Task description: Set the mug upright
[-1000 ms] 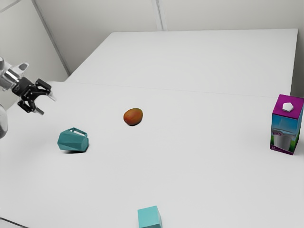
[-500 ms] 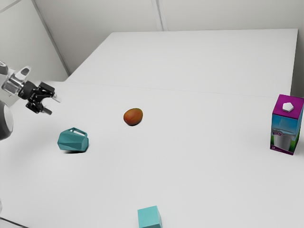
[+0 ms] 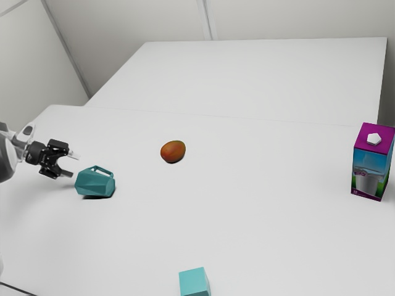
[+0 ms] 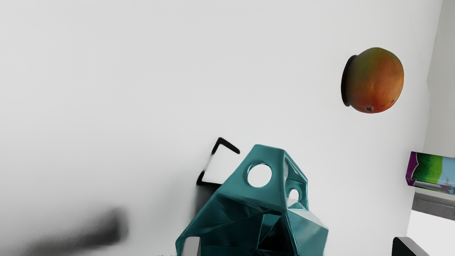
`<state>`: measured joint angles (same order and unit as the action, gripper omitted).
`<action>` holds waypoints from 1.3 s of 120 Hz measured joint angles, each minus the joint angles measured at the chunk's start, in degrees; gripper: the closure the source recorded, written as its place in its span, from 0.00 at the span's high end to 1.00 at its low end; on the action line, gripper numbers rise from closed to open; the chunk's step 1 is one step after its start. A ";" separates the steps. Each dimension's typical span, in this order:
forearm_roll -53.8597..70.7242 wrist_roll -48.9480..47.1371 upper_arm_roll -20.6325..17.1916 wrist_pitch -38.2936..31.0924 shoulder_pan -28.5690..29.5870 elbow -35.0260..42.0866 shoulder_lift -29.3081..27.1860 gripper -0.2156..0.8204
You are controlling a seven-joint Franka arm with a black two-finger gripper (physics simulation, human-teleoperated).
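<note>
The jaws stand spread, with a wide gap between their fingertips (image 3: 73,155). They hang over the counter (image 3: 259,240), toward its side at the exterior view's left, and reach toward the mug (image 3: 94,183). In the wrist view one fingertip overlaps the mug's rim area, while the other stands out past the mug's far side; whether the nearer one touches it, I cannot tell. The arm (image 3: 6,160) comes in from the exterior view's left.

The mug is teal and faceted. It lies on its side on the counter, just beside the fingertips, with its handle (image 3: 102,169) on the upper side. In the wrist view its dark, angular hollow shows close to the fingertips, and a round hole goes through a teal face above it.

Farther out, a mango (image 3: 173,151), orange-red with some green, rests on the counter beyond the mug, toward the middle. A pale teal block (image 3: 194,282) sits well apart from both, cut off by the exterior view's bottom edge. Farthest from the jaws, a carton (image 3: 370,163) stands upright near the counter's edge at the exterior view's right, with a purple top and a white cap. A thin seam crosses the counter between the mango and the far edge. Pale walls (image 3: 296,18) rise behind.
</note>
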<state>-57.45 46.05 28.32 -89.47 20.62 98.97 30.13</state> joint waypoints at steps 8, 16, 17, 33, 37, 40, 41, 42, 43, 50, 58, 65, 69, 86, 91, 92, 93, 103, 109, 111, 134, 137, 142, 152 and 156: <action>-0.12 1.63 -0.02 0.37 -0.09 2.70 -1.81 0.77; -0.32 3.08 -0.19 0.59 -0.20 4.04 -2.78 0.77; -0.37 3.25 -0.25 0.60 -0.22 4.11 -2.82 0.77; -1.47 5.56 -0.81 0.48 -0.79 4.56 -2.31 0.77; -1.70 6.05 -0.86 0.42 -0.98 4.62 -2.08 0.77; -1.85 6.40 -0.88 0.37 -1.06 4.77 -1.95 0.77; -1.89 6.52 -0.88 0.35 -1.08 4.81 -1.90 0.77; -1.93 6.63 -0.89 0.34 -1.10 4.85 -1.86 0.77; -1.97 6.74 -0.89 0.32 -1.12 4.89 -1.83 0.77; -2.16 7.48 -0.90 0.22 -1.32 5.76 -1.84 0.77; -2.30 8.24 -0.93 0.11 -1.89 6.87 -2.20 0.77; -2.37 8.84 -0.96 0.06 -2.25 7.27 -2.46 0.77; -2.41 9.15 -0.97 0.04 -2.34 7.55 -2.56 0.77; -2.54 10.31 -0.92 -0.05 -2.42 8.49 -2.92 0.61; -2.66 10.59 -0.93 -0.08 -2.42 8.67 -2.94 0.51; -2.68 10.64 -0.92 -0.10 -2.43 8.70 -2.94 0.49; -2.71 10.68 -0.92 -0.11 -2.43 8.73 -2.94 0.47; -2.87 11.07 -0.94 -0.25 -2.50 8.95 -3.13 0.30; -2.92 11.28 -0.92 -0.31 -2.51 9.10 -3.22 0.23; -2.93 11.35 -0.92 -0.32 -2.51 9.13 -3.25 0.22; -3.08 11.96 -0.91 -0.51 -2.48 9.22 -3.90 0.12; -3.09 11.99 -0.91 -0.52 -2.49 9.20 -4.20 0.10; -3.10 12.01 -0.90 -0.52 -2.54 9.14 -4.88 0.09; -2.99 11.90 -0.87 -0.59 -3.51 8.72 -6.89 0.07; -2.84 11.80 -0.83 -0.64 -4.28 8.45 -7.70 0.06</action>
<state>-60.29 57.85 27.49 -90.11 16.34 107.42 22.43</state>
